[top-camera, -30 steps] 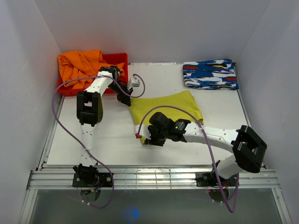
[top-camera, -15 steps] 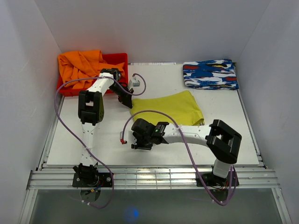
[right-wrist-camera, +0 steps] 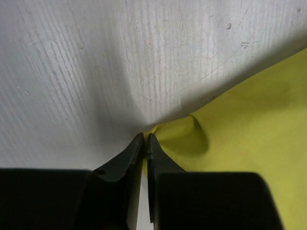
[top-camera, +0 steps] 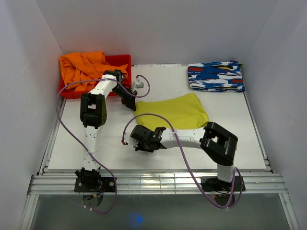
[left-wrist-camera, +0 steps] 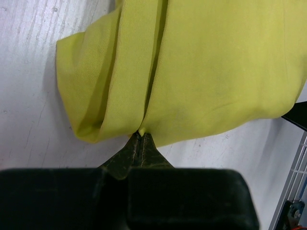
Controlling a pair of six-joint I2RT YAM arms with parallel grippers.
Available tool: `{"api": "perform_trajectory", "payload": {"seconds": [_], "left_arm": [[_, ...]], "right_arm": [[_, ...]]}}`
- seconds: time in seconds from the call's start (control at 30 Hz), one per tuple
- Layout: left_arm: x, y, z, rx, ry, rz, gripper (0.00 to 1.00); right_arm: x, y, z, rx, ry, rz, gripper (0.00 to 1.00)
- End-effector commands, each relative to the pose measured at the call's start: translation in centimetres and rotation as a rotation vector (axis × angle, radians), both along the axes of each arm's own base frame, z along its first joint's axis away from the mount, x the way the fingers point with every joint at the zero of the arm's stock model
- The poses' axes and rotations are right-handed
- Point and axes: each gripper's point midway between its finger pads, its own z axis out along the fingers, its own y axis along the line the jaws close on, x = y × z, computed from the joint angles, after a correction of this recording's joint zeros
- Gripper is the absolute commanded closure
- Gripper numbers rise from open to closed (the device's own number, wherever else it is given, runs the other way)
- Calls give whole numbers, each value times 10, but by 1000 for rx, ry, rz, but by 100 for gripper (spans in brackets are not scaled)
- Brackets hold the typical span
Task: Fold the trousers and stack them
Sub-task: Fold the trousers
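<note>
The yellow-green trousers [top-camera: 177,112] lie folded into a broad pad in the middle of the table. My left gripper [top-camera: 132,104] is at their far left corner. In the left wrist view it [left-wrist-camera: 140,134] is shut on the folded edge of the cloth [left-wrist-camera: 216,62]. My right gripper [top-camera: 138,132] is at the near left corner. Its jaws [right-wrist-camera: 145,137] have pinched together on the tip of the cloth [right-wrist-camera: 249,139], which puckers up just beyond them. The waistband is hidden.
An orange garment [top-camera: 84,66] spills out of a red bin [top-camera: 121,60] at the back left. A folded blue, white and red patterned cloth [top-camera: 216,76] lies at the back right. A small grey camera is mounted on the left arm. White walls enclose the table.
The right arm swept left along the near edge of the trousers to their near left corner, and its jaws closed there. The left arm has stayed put.
</note>
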Motion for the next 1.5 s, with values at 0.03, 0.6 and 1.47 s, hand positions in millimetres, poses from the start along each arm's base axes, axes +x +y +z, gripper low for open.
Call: {"api": "perform_trajectory", "payload": {"seconds": [0.03, 0.6, 1.47], "left_arm": [[16, -1, 10, -39, -49, 17, 100], [67, 16, 38, -36, -269, 29, 97], [-35, -73, 167, -481, 203, 335, 23]], "right_arm": [[-10, -17, -10, -73, 17, -16, 92], [-67, 3, 30, 103, 132, 201, 66], [152, -173, 114, 610, 494, -548, 1]]}}
